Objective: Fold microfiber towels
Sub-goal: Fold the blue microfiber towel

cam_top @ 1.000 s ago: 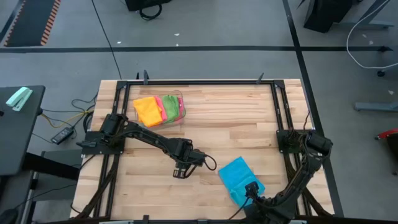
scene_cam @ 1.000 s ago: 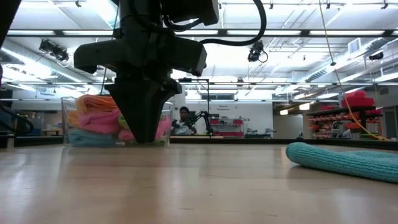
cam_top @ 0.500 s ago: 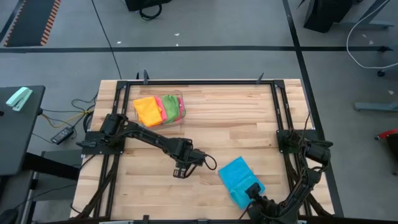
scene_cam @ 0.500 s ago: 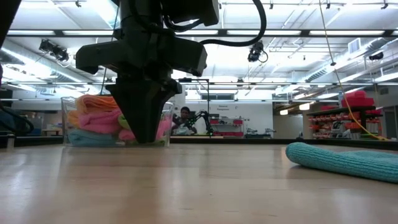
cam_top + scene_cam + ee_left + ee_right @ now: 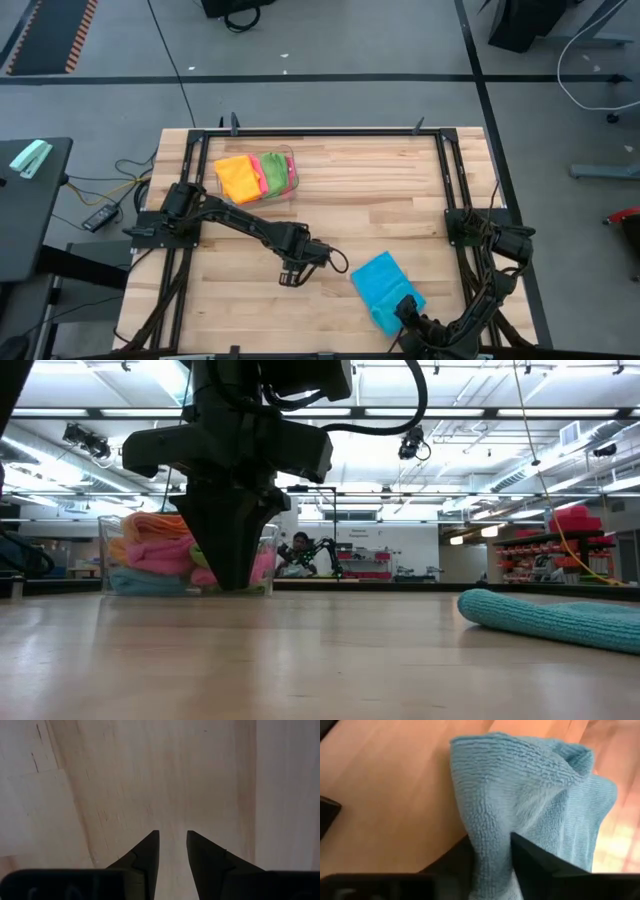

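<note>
The bench [image 5: 350, 190] is showing pale wooden planks inside a dark metal frame, standing on a grey floor [image 5: 330, 50]; beyond it, a wide hall with bright ceiling lights is stretching away. The left gripper [image 5: 291, 276] is hanging over bare wood mid-bench, its dark pointed fingers [image 5: 147, 855] standing narrowly apart around nothing. The right gripper [image 5: 407, 311] is pinching the near edge of the blue towel [image 5: 383, 288], a looped, fluffy cloth lying folded just ahead of it. Far beyond the left gripper, a clear bin [image 5: 291, 172] is holding orange, pink and green towels [image 5: 255, 175].
</note>
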`<state>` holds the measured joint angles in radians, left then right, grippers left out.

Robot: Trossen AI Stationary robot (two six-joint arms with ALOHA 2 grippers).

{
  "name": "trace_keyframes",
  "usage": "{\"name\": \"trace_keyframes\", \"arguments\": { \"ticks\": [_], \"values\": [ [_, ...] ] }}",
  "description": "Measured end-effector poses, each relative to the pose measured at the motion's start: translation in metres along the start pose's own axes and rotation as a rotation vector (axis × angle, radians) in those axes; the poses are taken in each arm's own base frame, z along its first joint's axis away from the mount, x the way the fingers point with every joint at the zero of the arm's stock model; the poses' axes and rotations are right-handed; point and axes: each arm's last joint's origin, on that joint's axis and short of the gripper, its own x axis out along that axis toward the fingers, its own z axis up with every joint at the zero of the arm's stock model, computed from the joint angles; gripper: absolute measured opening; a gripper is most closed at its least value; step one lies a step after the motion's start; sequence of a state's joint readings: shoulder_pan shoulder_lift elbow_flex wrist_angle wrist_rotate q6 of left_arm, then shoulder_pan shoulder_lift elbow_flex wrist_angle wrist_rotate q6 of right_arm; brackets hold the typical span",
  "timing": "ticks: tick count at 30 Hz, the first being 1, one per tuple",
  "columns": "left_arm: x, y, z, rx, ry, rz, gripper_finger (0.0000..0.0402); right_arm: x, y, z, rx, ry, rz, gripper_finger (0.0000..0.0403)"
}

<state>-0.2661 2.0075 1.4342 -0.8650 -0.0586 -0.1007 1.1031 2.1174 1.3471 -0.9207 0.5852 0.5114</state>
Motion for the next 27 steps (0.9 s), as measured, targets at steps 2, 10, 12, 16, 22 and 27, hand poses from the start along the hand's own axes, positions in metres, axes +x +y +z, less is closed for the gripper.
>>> {"name": "trace_keyframes", "arguments": {
  "ticks": [2,10,12,16,22,27],
  "values": [
    [0.0,0.0,0.0,-0.001,0.0,0.0,0.0107,-0.001,0.0,0.001,-0.009,0.003,0.01,0.0093],
    [0.0,0.0,0.0,-0.001,0.0,0.0,0.0107,-0.013,-0.019,0.011,0.005,0.034,0.179,0.0012],
    [0.0,0.0,0.0,-0.001,0.0,0.0,0.0107,-0.018,-0.03,0.015,0.033,0.034,0.235,0.0011],
    [0.0,-0.002,0.0,0.004,0.0,-0.001,0.0107,-0.029,-0.052,0.021,0.066,0.027,0.386,0.001],
    [0.0,-0.008,-0.001,0.019,-0.001,-0.003,0.0107,-0.041,-0.074,0.03,0.153,0.03,0.715,0.0009],
    [-0.001,-0.01,-0.001,0.024,-0.002,-0.004,0.0107,-0.043,-0.087,0.033,0.111,-0.001,0.794,0.0009]
  ]
}}
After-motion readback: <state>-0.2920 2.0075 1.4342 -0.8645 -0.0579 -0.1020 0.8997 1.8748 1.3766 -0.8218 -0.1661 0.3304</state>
